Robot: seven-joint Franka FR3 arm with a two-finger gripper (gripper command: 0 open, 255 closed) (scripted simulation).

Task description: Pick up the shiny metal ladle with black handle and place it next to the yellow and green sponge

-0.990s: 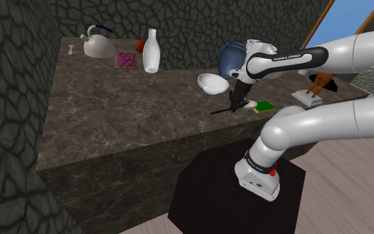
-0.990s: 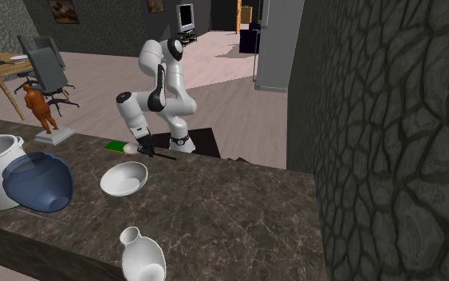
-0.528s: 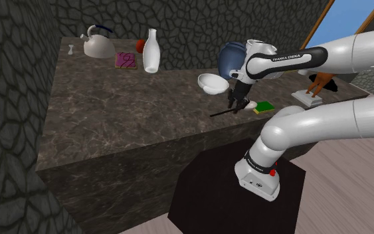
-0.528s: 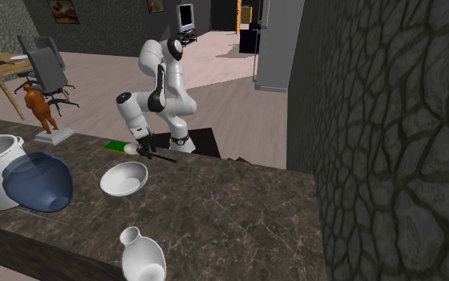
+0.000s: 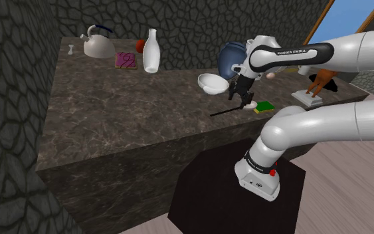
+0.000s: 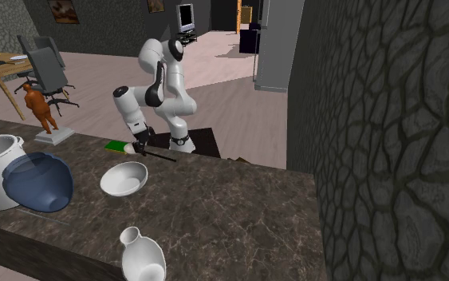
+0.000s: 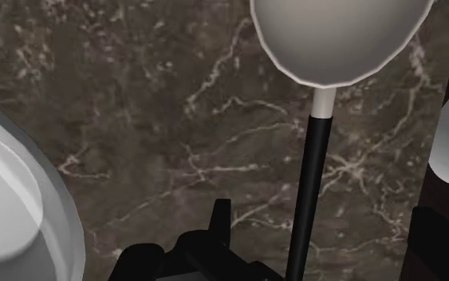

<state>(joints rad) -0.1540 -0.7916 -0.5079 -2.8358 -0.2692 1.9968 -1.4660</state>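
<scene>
Hovering open and empty over the ladle (image 5: 228,111) beside the sponge (image 5: 266,106), the end effector (image 5: 244,95) could clip its handle and skid it off the worktop (image 5: 112,106).

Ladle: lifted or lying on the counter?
Lying flat: the ladle rests on the counter beside the sponge, with the gripper open above it.

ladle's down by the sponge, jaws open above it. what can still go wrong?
The ladle lies under the open jaws; a sideways move while low could drag it from the sponge.
Both lie near the edge of the counter; a nudge could tip them off.
The white bowl sits close by; a swing that way might knock it.
</scene>
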